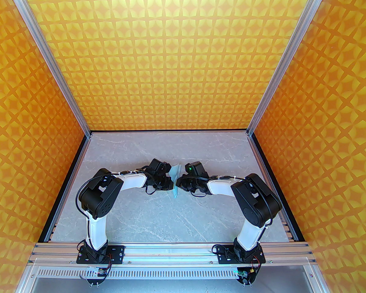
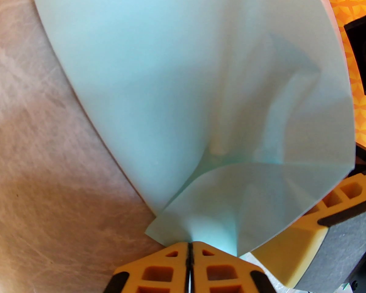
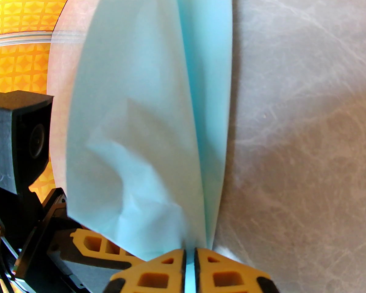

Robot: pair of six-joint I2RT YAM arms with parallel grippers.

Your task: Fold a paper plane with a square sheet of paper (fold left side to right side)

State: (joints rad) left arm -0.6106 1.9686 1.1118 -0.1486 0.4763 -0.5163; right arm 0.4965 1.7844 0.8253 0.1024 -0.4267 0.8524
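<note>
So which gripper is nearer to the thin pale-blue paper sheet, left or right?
Neither: both hold the sheet. The left gripper pinches it from the left, the right gripper from the right.

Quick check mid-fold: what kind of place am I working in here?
Looks like an enclosed robot test cell: orange patterned walls on three sides, aluminium frame posts, and a grey marble-look tabletop with the left arm and right arm bolted to a rail at its near edge.
</note>
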